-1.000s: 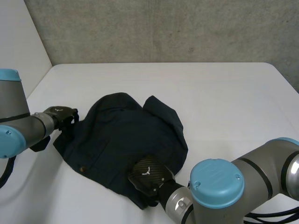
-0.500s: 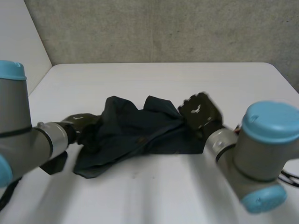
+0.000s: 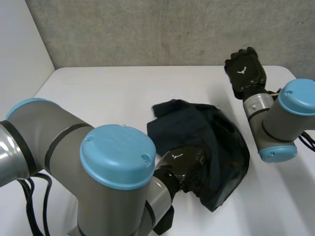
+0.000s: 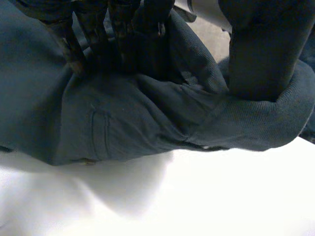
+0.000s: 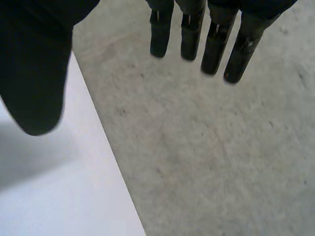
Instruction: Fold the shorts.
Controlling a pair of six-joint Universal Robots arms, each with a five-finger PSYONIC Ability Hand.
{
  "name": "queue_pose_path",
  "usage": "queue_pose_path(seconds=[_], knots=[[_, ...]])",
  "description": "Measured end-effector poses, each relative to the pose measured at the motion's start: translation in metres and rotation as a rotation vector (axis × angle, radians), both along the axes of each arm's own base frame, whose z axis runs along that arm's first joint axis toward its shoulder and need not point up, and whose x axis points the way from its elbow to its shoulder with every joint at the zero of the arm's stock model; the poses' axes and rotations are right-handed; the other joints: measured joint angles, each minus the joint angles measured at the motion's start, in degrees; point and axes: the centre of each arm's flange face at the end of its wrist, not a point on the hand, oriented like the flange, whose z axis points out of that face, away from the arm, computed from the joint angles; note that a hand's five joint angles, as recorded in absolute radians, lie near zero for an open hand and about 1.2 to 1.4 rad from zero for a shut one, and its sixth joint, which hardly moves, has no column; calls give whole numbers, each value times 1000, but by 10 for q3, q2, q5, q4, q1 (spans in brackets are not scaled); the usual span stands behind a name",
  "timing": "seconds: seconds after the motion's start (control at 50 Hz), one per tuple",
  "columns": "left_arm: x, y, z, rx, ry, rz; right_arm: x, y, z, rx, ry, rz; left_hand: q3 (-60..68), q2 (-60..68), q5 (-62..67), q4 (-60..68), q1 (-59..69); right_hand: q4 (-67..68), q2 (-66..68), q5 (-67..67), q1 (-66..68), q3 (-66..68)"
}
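Finds the dark blue shorts [image 3: 219,140] in a crumpled heap on the white table [image 3: 113,93], right of centre in the head view, one flap spread flat toward the table's middle, the rest mounded. Records creases and a stitched seam across the cloth in the left wrist view, plus a thick rolled edge resting on the tabletop.

Places the left hand [image 3: 184,164] at the near edge of the heap, with the left arm [image 3: 59,142] stretched across the near side of the table. Reads that hand as clamped on the shorts: fingers [image 4: 98,29] dug into the cloth from one side, thumb pressed into the rolled edge from the other, a fold pinched between.

Places the right hand [image 3: 244,71] raised near the table's far right corner, well apart from the shorts. Reads it as wide and holding nothing: fingers [image 5: 189,34] straight, thumb off to one side, with the table's edge and the grey concrete wall [image 5: 221,147] beyond them.
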Motion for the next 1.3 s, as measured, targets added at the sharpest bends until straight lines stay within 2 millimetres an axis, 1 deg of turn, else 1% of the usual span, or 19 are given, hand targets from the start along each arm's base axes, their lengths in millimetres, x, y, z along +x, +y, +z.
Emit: queue_pose_path(seconds=[0.06, 0.14, 0.22, 0.26, 0.3, 0.38, 0.48, 0.56, 0.58, 0.64, 0.8, 0.98, 1.02, 1.04, 1.06, 1.08, 1.14, 1.24, 1.3], knots=[[3, -2, 7, -6, 6, 10, -17, -2, 6, 19, -54, -44, -3, -1, -22, -2, -1, -76, -84, -73, -69, -90], [17, -16, 21, -23, 7, 55, -31, 6, 20, 53, -131, -69, -3, -1, -36, -2, -1, -76, -86, -75, -69, -90], [45, -37, 40, -64, -6, 121, -48, 40, 46, 168, -267, -77, -3, -14, -61, -2, -1, -76, -86, -75, -69, -90], [50, -39, 43, -76, -12, 124, -51, 49, 50, 202, -292, -77, -3, -14, -64, -2, -1, -76, -86, -75, -69, -90], [60, -42, 48, -106, -34, 113, -57, 74, 59, 299, -350, -80, -17, -26, -68, -2, -1, -74, -85, -73, -67, -83], [66, -41, 47, -141, -77, 79, -62, 104, 63, 441, -414, -86, -24, -31, -72, -2, -1, -46, -42, -42, -45, -41], [67, -40, 41, -152, -119, 50, -60, 133, 60, 592, -471, -73, -25, -42, -82, -2, -4, 100, 104, 89, 85, 100], [66, -40, 36, -143, -135, 43, -59, 136, 59, 608, -477, -68, -25, -42, -83, -2, -4, 114, 114, 102, 97, 114], [64, -40, 31, -132, -147, 39, -53, 150, 52, 689, -500, -30, -25, -43, -83, -2, -8, 134, 135, 121, 114, 134], [63, -40, 26, -120, -157, 38, -46, 163, 40, 763, -500, 20, -25, -54, -83, -2, -11, 24, 21, 23, 17, 22], [62, -43, 19, -104, -172, 44, -34, 192, 0, 935, -457, 103, -25, -59, -93, -2, -22, -17, -11, -17, -10, -17], [62, -44, 19, -104, -171, 48, -16, 209, -32, 1009, -394, 162, -25, -61, -94, -2, -32, -10, -8, -6, -4, -7], [62, -45, 19, -105, -169, 48, -11, 210, -39, 1015, -381, 173, -25, -61, -94, -2, -32, 116, 113, 111, 109, 118], [62, -45, 19, -105, -169, 48, -9, 209, -42, 1015, -376, 175, -25, -61, -94, -2, -32, 116, 113, 111, 109, 118], [62, -45, 19, -105, -168, 48, -7, 208, -45, 1012, -373, 176, -25, -61, -94, -2, -32, 277, 282, 259, 261, 278], [62, -45, 19, -106, -167, 49, -5, 205, -48, 998, -368, 171, -25, -64, -94, -2, -35, 398, 404, 375, 330, 398], [62, -45, 20, -106, -167, 50, -4, 197, -51, 953, -363, 147, -25, -68, -94, -2, -36, 463, 462, 437, 355, 459], [63, -45, 20, -106, -168, 52, -12, 179, -44, 815, -297, 69, -25, -75, -94, -2, -49, 469, 463, 438, 362, 465], [64, -45, 20, -106, -168, 55, -25, 166, -35, 696, -172, 6, -25, -75, -94, -2, -57, 469, 463, 441, 407, 465]])
